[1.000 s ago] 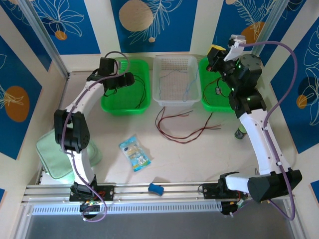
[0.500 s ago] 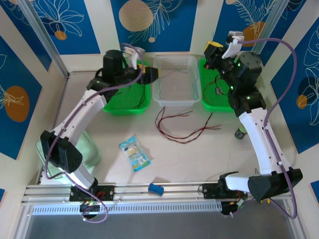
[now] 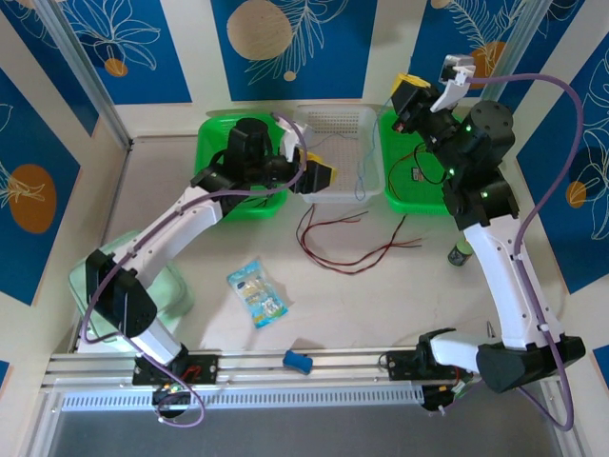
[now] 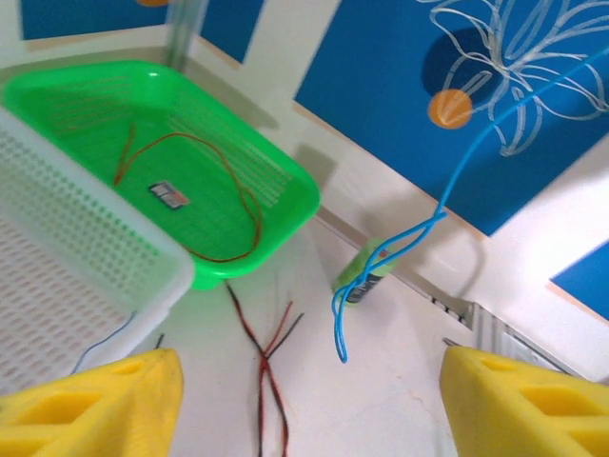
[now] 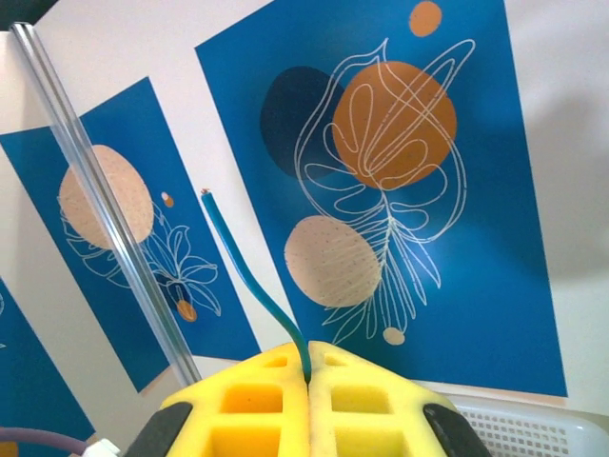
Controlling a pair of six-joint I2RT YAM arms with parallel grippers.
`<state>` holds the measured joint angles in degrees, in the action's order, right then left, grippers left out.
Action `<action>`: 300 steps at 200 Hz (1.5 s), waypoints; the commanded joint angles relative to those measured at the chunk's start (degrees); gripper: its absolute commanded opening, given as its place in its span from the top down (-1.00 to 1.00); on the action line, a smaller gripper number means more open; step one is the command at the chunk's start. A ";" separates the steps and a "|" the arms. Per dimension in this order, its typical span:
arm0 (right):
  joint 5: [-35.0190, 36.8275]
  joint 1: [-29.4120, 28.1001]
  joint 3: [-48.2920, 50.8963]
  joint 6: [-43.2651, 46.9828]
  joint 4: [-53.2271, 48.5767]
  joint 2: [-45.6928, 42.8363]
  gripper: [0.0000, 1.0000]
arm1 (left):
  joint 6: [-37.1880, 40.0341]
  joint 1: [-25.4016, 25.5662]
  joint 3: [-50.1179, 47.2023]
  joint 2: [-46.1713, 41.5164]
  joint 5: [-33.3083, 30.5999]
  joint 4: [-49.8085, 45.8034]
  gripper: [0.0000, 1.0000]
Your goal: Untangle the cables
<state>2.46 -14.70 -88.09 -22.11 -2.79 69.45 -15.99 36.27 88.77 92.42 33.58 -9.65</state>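
1) left fingers (image 4: 95,400): spread apart, nothing between them; red cables (image 4: 269,367) on the surface (image 4: 400,381) just ahead; blue cable (image 4: 445,205) hanging farther ahead; another red cable (image 4: 249,195) in the green basket (image 4: 86,105), ahead-left
2) right fingers (image 5: 257,405): pinched together on the blue cable, its free end rising above them

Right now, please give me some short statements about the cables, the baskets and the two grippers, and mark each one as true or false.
1. The right gripper is shut on a blue cable. True.
2. The left gripper is shut on a cable. False: its jaws stand open, with nothing between them.
3. Some red cables lie on the table in front of the white basket. True.
4. The snack packet lies in the white basket. False: it lies on the table.
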 commanded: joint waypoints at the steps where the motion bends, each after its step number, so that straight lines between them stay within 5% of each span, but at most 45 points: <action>1: -1.27 -0.60 -1.43 -1.09 0.63 -1.11 1.00 | 0.05 1.62 2.22 1.15 4.13 2.20 -0.37; 99: -2.52 -1.12 -1.42 -1.64 0.37 -2.82 1.00 | -0.36 5.48 8.25 5.67 2.24 -0.20 0.08; 280: -2.20 -1.60 -2.72 -1.43 -0.28 -3.71 1.00 | -0.72 7.59 12.21 8.39 1.43 0.86 0.10; 300: -2.28 -1.59 -2.63 -1.67 -0.29 -3.95 1.00 | -0.68 7.59 12.13 8.39 0.76 0.60 0.26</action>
<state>0.34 -15.97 -89.06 -23.03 -3.27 66.17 -16.75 43.42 99.13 100.51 34.44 -9.41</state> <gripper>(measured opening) 0.052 0.407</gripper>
